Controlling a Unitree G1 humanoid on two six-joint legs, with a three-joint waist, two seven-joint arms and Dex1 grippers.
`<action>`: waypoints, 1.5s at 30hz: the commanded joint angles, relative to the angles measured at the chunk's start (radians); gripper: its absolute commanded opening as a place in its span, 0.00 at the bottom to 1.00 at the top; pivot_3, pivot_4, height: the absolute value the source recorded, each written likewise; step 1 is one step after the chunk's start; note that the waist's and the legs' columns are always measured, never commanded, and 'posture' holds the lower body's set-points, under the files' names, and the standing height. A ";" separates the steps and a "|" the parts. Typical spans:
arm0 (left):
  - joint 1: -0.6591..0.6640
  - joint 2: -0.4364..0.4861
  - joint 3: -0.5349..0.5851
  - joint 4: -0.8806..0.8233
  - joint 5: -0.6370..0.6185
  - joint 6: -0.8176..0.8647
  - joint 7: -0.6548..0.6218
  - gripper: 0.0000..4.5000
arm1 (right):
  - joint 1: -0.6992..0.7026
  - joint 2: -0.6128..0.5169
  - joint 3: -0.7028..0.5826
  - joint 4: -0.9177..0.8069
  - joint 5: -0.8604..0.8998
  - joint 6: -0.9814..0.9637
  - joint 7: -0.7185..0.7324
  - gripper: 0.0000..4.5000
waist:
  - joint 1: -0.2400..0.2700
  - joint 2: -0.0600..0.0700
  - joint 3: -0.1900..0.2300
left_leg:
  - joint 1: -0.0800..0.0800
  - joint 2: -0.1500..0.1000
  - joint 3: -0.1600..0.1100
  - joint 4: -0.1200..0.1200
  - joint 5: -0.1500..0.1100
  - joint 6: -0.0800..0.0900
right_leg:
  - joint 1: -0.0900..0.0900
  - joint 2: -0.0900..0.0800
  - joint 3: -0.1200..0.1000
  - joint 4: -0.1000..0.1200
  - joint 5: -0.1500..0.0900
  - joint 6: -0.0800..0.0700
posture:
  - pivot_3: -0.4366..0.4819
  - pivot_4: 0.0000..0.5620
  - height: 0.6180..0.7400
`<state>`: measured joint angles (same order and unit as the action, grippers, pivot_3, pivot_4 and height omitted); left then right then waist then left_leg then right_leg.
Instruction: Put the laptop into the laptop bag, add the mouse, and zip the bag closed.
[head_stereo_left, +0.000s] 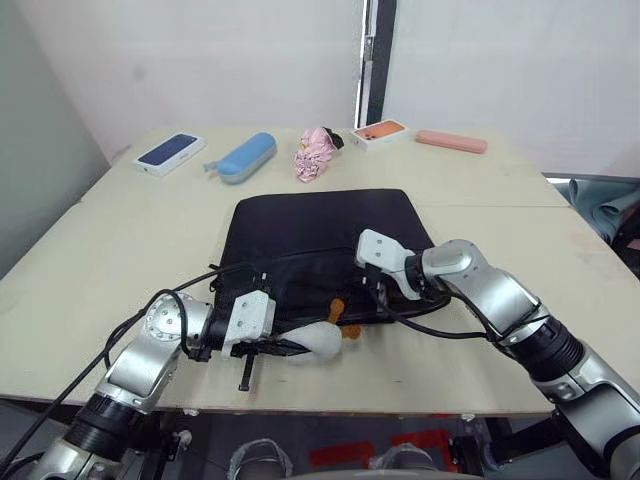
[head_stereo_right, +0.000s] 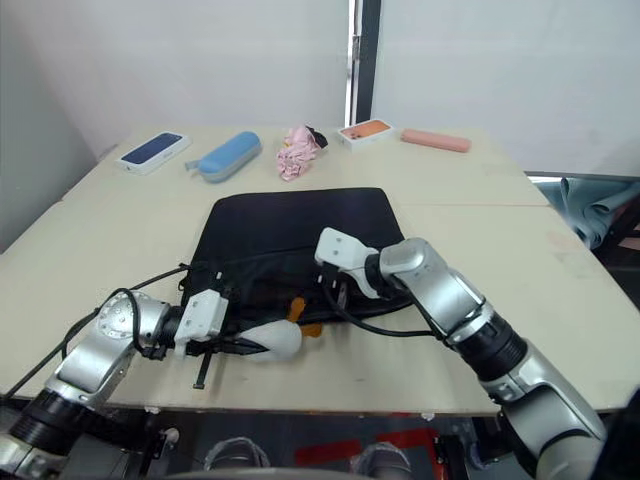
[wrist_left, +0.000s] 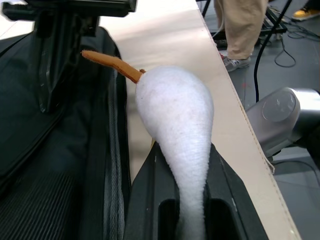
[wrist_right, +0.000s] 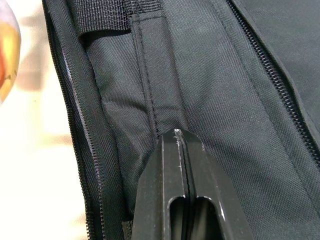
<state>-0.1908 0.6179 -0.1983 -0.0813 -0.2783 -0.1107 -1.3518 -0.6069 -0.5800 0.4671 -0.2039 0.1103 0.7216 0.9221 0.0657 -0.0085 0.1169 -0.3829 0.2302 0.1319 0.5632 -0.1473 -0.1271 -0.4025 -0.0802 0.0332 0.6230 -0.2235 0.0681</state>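
Note:
The black laptop bag (head_stereo_left: 320, 225) lies flat in the middle of the table, its zipper edge (wrist_right: 80, 150) facing the table's front. The laptop and the mouse are hidden or out of view. My left gripper (head_stereo_left: 290, 347) is shut on a plump white plush duck toy (wrist_left: 175, 100) with orange bits, held just in front of the bag's near edge. My right gripper (wrist_right: 175, 135) has its fingers shut together, and their tips press on the bag's fabric beside a handle strap (wrist_right: 107, 15) near the front edge.
Along the table's back lie a blue phone box (head_stereo_left: 169, 153), a blue case (head_stereo_left: 243, 157), a pink crumpled thing (head_stereo_left: 316, 153), an orange phone box (head_stereo_left: 379, 132) and a pink case (head_stereo_left: 451, 141). The table's front edge (head_stereo_left: 400, 405) is close. A person's legs (wrist_left: 240, 25) stand beyond it.

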 joint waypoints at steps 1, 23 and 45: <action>-0.019 -0.042 -0.015 -0.029 -0.047 -0.001 0.006 0.01 | 0.022 -0.014 0.024 0.029 -0.024 0.037 0.003 0.00 | 0.001 0.000 0.000 | 0.000 0.000 0.000 0.000 0.000 0.000 | 0.000 0.000 0.000 0.000 0.000 0.000 | 0.48 0.27 1.00; -0.130 -0.134 0.035 -0.145 -0.355 0.408 0.082 0.01 | 0.010 -0.011 0.027 0.032 -0.023 0.046 0.015 0.00 | 0.002 0.000 0.000 | 0.000 0.000 0.000 0.001 0.000 0.000 | 0.000 0.000 0.000 0.001 0.000 0.000 | 0.48 0.27 1.00; -0.103 -0.021 -0.026 -0.104 -0.190 0.329 -0.008 0.01 | 0.013 -0.010 0.015 0.028 -0.023 0.051 0.004 0.00 | 0.000 0.000 0.000 | 0.000 0.000 0.000 0.001 0.000 -0.001 | 0.000 0.001 0.000 0.001 0.000 0.000 | 0.48 0.27 1.00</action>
<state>-0.3039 0.6069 -0.2047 -0.1899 -0.5112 0.2954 -1.3478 -0.6156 -0.5821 0.4596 -0.2038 0.1073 0.7460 0.9271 0.0654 -0.0081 0.1172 -0.3830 0.2305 0.1318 0.5640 -0.1471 -0.1277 -0.4029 -0.0794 0.0336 0.6242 -0.2235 0.0680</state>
